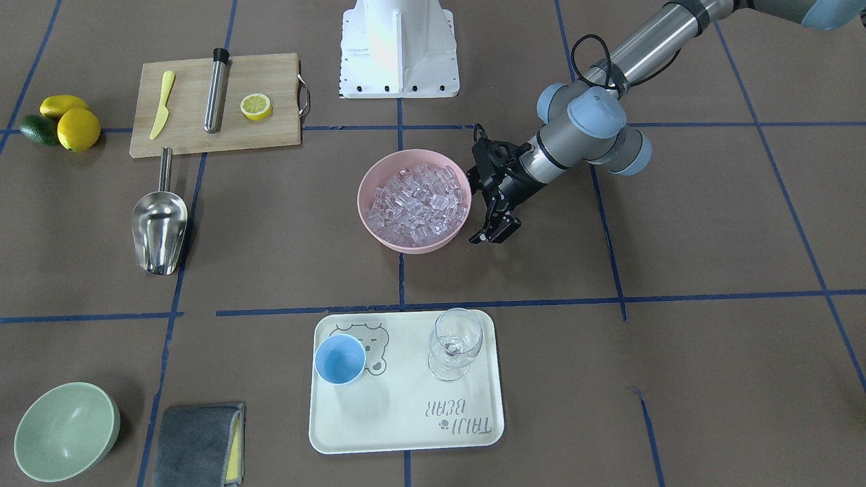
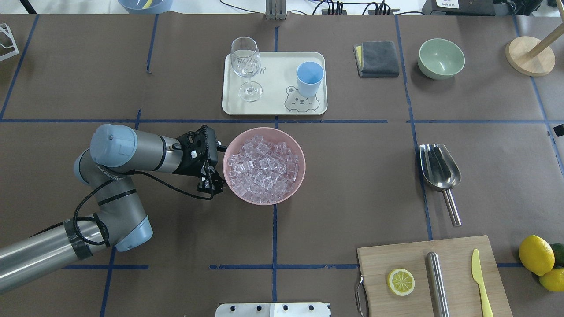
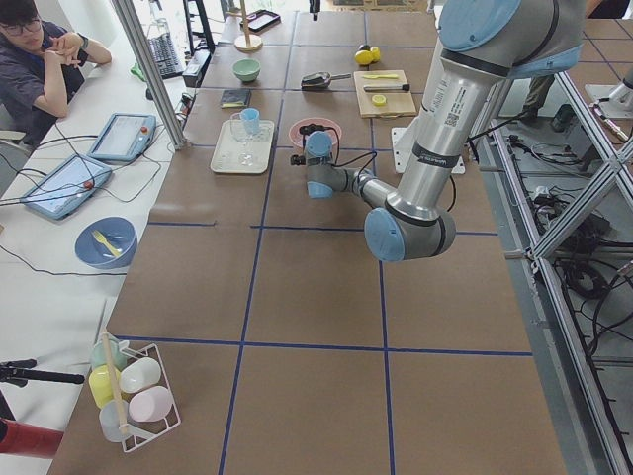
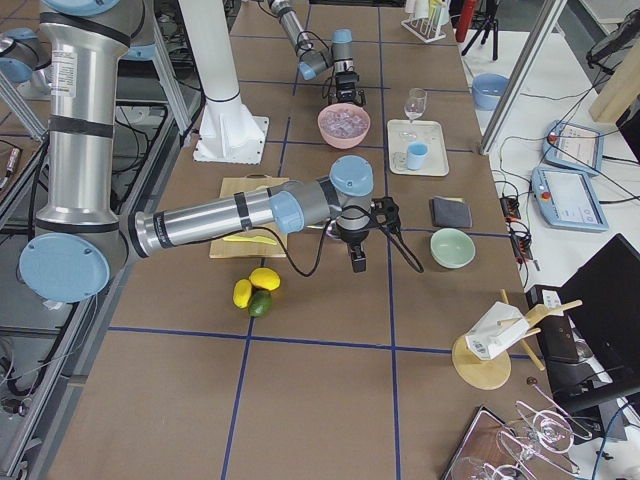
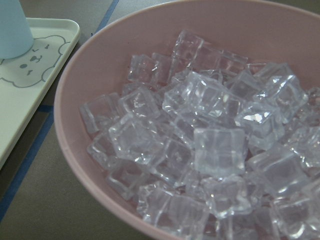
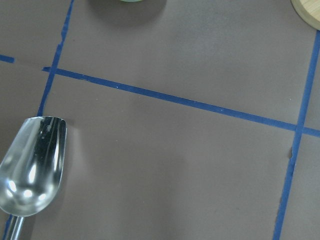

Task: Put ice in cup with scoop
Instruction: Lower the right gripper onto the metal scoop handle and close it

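The ice (image 1: 419,203) fills a pink bowl (image 1: 360,203) at the table's middle and shows close up in the left wrist view (image 5: 200,150). My left gripper (image 1: 492,233) hangs just beside the bowl's rim, looks open, and holds nothing. The light-blue cup (image 1: 339,359) stands empty on a cream tray (image 1: 406,419). The steel scoop (image 1: 159,226) lies flat on the table, well away from the bowl, and shows in the right wrist view (image 6: 32,165). My right gripper (image 4: 358,262) hovers near the scoop; it is open.
A clear wine glass (image 1: 457,345) stands on the tray beside the cup. A wooden cutting board (image 1: 270,128) bears a steel cylinder, a lemon half and a yellow knife. Lemons (image 1: 67,122), a pale green bowl (image 1: 66,431) and a grey cloth (image 1: 197,445) lie around.
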Robot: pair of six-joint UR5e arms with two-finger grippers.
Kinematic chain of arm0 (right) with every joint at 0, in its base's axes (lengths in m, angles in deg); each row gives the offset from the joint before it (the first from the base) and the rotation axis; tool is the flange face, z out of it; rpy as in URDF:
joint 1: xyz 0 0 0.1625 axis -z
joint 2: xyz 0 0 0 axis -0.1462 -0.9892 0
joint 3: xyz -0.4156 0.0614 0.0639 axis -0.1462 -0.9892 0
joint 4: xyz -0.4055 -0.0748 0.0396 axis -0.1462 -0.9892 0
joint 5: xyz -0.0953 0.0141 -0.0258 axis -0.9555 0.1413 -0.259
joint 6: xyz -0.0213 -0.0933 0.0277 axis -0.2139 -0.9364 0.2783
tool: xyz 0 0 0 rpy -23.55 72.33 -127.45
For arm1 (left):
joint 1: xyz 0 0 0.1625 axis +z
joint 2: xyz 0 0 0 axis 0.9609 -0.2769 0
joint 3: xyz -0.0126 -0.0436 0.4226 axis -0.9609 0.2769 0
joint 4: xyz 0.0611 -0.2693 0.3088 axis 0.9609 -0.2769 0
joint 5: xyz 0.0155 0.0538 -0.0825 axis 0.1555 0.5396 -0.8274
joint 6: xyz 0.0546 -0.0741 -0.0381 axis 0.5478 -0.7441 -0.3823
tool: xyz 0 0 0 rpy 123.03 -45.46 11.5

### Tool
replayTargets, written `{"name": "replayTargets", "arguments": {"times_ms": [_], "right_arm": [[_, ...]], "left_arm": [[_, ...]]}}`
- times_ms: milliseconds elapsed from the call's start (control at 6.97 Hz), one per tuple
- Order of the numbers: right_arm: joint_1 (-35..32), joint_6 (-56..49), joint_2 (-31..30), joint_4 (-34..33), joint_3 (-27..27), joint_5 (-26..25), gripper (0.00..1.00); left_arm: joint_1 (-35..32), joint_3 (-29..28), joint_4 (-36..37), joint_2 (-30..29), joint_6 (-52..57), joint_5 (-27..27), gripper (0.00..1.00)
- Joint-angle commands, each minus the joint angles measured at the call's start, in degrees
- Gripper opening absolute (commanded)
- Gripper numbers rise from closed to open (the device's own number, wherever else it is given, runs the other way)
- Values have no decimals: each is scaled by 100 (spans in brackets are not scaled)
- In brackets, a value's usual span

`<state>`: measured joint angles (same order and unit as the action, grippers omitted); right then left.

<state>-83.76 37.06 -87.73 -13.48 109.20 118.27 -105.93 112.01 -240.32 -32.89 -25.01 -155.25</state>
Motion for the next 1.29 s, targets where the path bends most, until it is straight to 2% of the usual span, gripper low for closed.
{"name": "replayTargets", "arguments": {"times_ms": [0,287,574,718,1005,1148], "right_arm": [[781,1232,-39,-12,587,-238,100],[1843,2576,-39,-3,931,-904,100],[2697,3527,-13,-3,1098,-1178,100],[3240,4167,13,6,1152,-1597,100],[3833,4533,31,23,951,-1970,100],[3878,4517,40,23,811,-1979,92]], "left_arm": [[53,0,7,22,0,2,100],[71,0,7,23,0,2,100],[71,0,-2,5,0,2,100],[71,0,-2,14,0,2,100],[71,0,-19,22,0,2,100],[71,0,-19,14,0,2,100]]}}
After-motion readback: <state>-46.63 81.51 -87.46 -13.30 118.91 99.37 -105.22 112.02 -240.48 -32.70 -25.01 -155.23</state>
